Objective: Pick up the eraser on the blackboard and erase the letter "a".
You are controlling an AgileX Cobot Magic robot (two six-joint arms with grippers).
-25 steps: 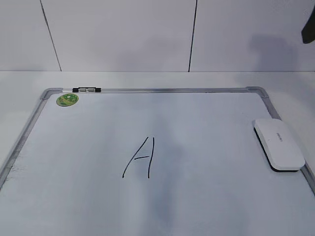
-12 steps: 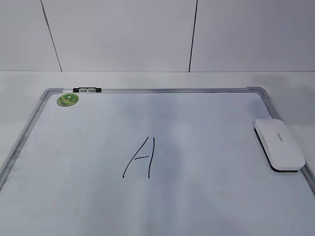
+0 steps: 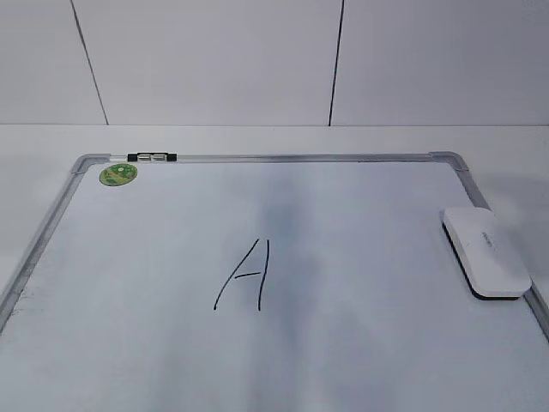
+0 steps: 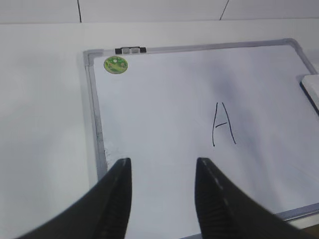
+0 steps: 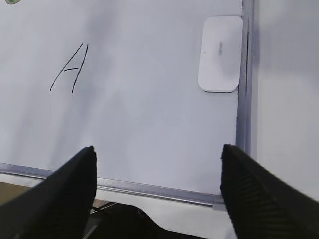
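Note:
The eraser (image 3: 486, 251), a white rounded block with a black underside, lies on the whiteboard (image 3: 257, 158) against its right frame. It also shows in the right wrist view as the eraser (image 5: 220, 53), far ahead of the jaws. A tall capital A (image 3: 244, 276) is the only writing on the board; it is the letter "a" to erase. My left gripper (image 4: 163, 162) hangs open and empty over the board's near left part. My right gripper (image 5: 158, 148) stands wide open and empty above the board's near right edge. Neither gripper appears in the exterior view.
A small black-and-clear marker pen (image 3: 152, 157) rests on the far frame at the left. Beside it a round green sticker (image 3: 117, 174) sits on the board. White table surrounds the board, and a tiled wall stands behind.
A dark piece of arm at the top right corner of the exterior view one second ago has left the view. The eraser and the board have not moved.

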